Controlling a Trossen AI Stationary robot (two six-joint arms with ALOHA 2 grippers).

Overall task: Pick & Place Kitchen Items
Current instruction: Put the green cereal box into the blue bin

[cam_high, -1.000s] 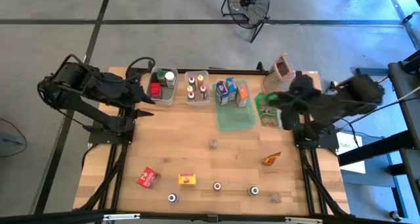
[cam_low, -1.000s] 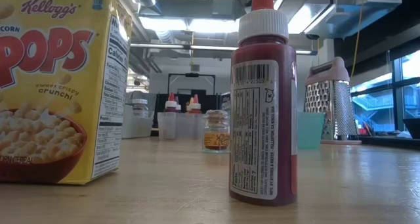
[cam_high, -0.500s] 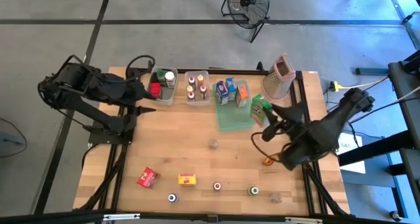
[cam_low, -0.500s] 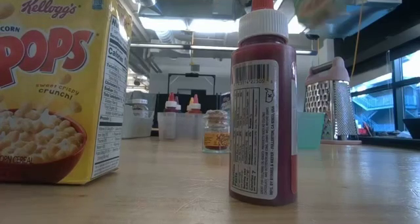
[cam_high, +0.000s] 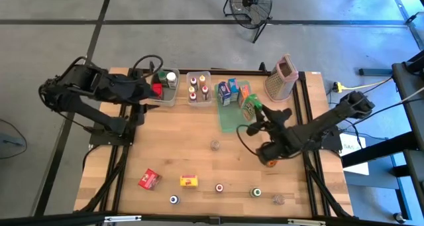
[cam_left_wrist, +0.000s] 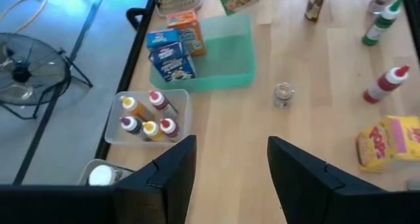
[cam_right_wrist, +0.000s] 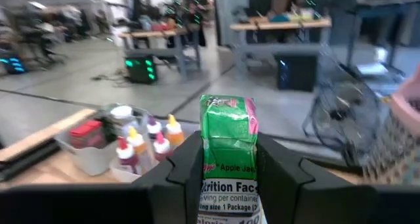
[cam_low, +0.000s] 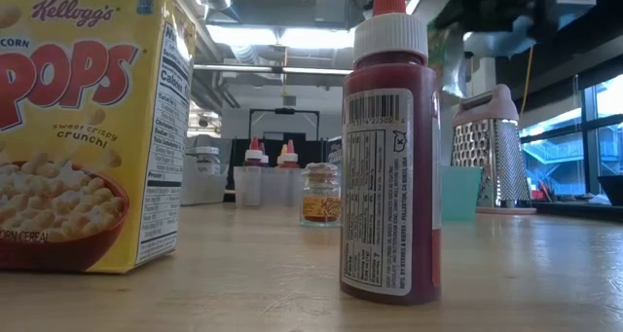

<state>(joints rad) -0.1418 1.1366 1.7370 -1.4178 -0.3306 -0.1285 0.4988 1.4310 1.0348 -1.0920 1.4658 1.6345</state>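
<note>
Swung inward since half a second ago: right gripper (cam_high: 254, 113), now above the right edge of the green tray (cam_high: 232, 124) with the green carton (cam_high: 249, 107) pinched upright between its fingers, where earlier it hung farther out toward the table's right side. Seen from above: left gripper (cam_high: 154, 90) parked over the clear bin (cam_high: 164, 100) at the far left corner, carrying nothing. Loose on the bare wood nearer the front, well apart from one another: red packet (cam_high: 149, 179), yellow carton (cam_high: 189, 181), several small capped jars. Blue and orange cartons already standing in the tray, so probably the green one headed to join them (a guess from how like sits with like).

Table-level view: yellow cereal box (cam_low: 92, 128) and red squeeze bottle (cam_low: 391, 157) close to the lens; box grater (cam_low: 492, 149) behind; dark arm blurred overhead.

Left wrist view: own fingers (cam_left_wrist: 170, 171) spread wide with nothing between; bottle bin (cam_left_wrist: 147, 115) and tray (cam_left_wrist: 223, 79) beyond.

Right wrist view: carton (cam_right_wrist: 228, 161) clamped at both sides by the dark fingers (cam_right_wrist: 184, 165), top upward, label readable, clear of the table; bins of bottles ahead.
</note>
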